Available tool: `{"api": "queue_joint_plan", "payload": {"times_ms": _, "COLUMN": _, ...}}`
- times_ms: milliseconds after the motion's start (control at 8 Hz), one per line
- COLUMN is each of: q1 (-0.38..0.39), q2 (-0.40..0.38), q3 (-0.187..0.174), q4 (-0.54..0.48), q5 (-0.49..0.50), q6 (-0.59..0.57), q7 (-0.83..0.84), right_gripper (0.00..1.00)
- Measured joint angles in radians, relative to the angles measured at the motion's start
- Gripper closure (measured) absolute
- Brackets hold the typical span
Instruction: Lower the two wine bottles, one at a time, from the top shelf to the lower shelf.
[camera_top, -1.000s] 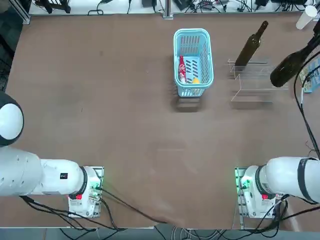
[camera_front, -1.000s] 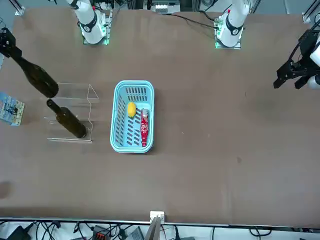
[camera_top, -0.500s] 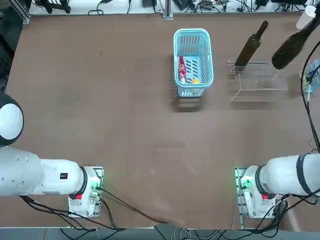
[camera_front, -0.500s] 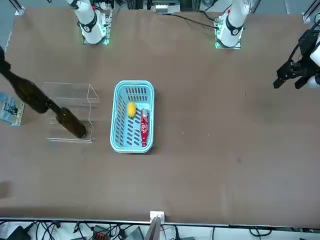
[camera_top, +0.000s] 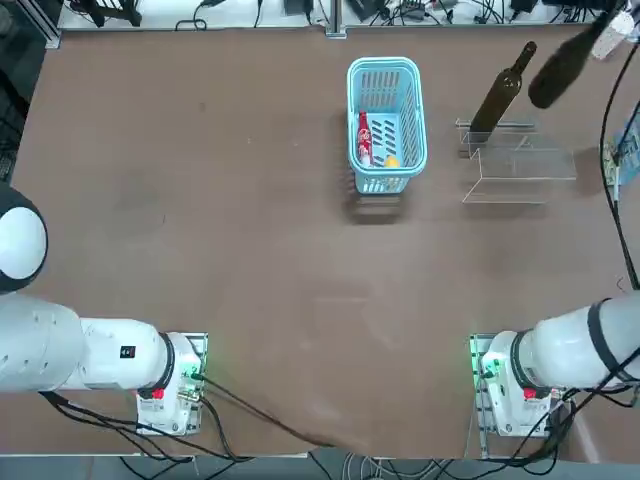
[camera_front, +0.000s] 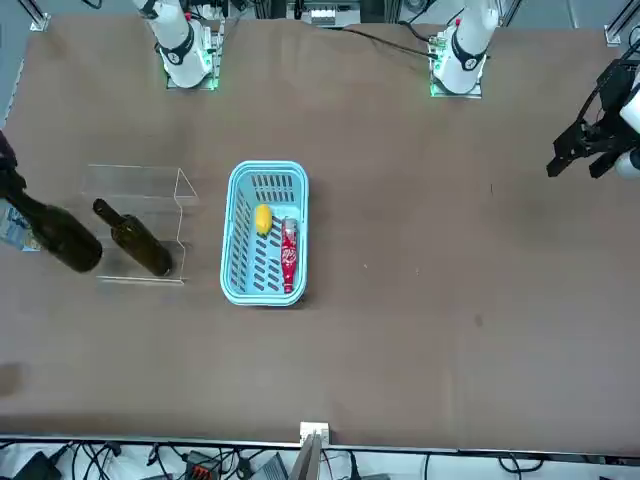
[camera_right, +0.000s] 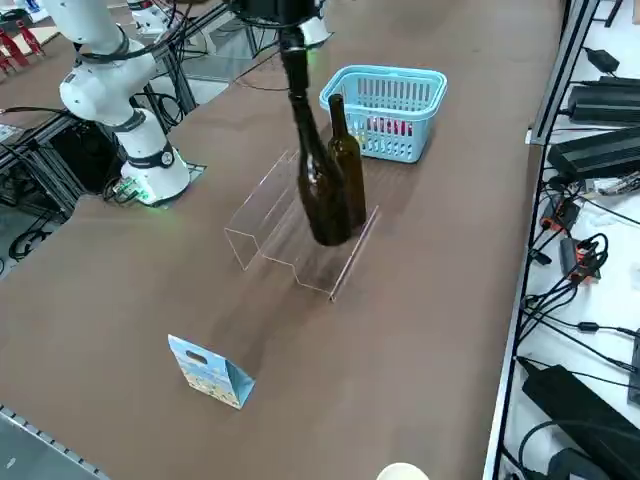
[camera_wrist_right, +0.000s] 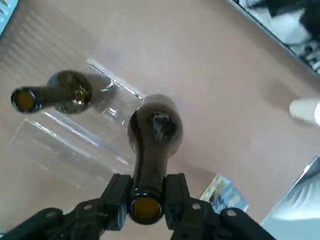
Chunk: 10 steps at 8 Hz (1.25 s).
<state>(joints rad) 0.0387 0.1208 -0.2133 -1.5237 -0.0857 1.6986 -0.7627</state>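
My right gripper (camera_wrist_right: 146, 200) is shut on the top of the neck of one wine bottle (camera_wrist_right: 152, 135), dark olive-brown glass. That bottle (camera_right: 318, 190) hangs slightly tilted in the air by the clear acrylic stand, at its end away from the basket. The other wine bottle (camera_right: 347, 165) stands upright on the stand's far step, which looks like the lower shelf (camera_right: 335, 262), at the basket end. The top shelf (camera_right: 262, 205), nearer the robot, carries nothing. In the top view the held bottle (camera_top: 560, 62) shows beside the standing one (camera_top: 500, 95).
A light-blue basket (camera_top: 386, 70) with a small red bottle and a yellow item sits left of the stand. A small blue printed paper bag (camera_right: 210, 372) stands on the table beyond the stand's right end. A white cup (camera_top: 612, 35) is at the far right corner.
My right gripper has carried the held bottle away from the robot's side, across the stand toward the table's far edge. The standing bottle has not moved.
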Motion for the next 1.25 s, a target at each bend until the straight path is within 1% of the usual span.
{"api": "queue_joint_plan", "payload": {"times_ms": 250, "q1": 0.003, "q2": 0.032, "q3": -0.001, "q4": -0.002, "q5": 0.024, "q6": 0.032, "q7": -0.046, "right_gripper": 0.60}}
{"api": "queue_joint_plan", "payload": {"times_ms": 500, "q1": 0.002, "q2": 0.055, "q3": -0.004, "q4": -0.024, "q5": 0.046, "q6": 0.063, "q7": -0.077, "right_gripper": 0.60}}
{"api": "queue_joint_plan", "payload": {"times_ms": 750, "q1": 0.000, "q2": 0.059, "q3": -0.012, "q4": -0.064, "q5": 0.051, "q6": 0.072, "q7": -0.087, "right_gripper": 0.60}}
{"api": "queue_joint_plan", "payload": {"times_ms": 1250, "q1": -0.021, "q2": 0.060, "q3": -0.019, "q4": -0.100, "q5": 0.051, "q6": 0.075, "q7": -0.091, "right_gripper": 0.60}}
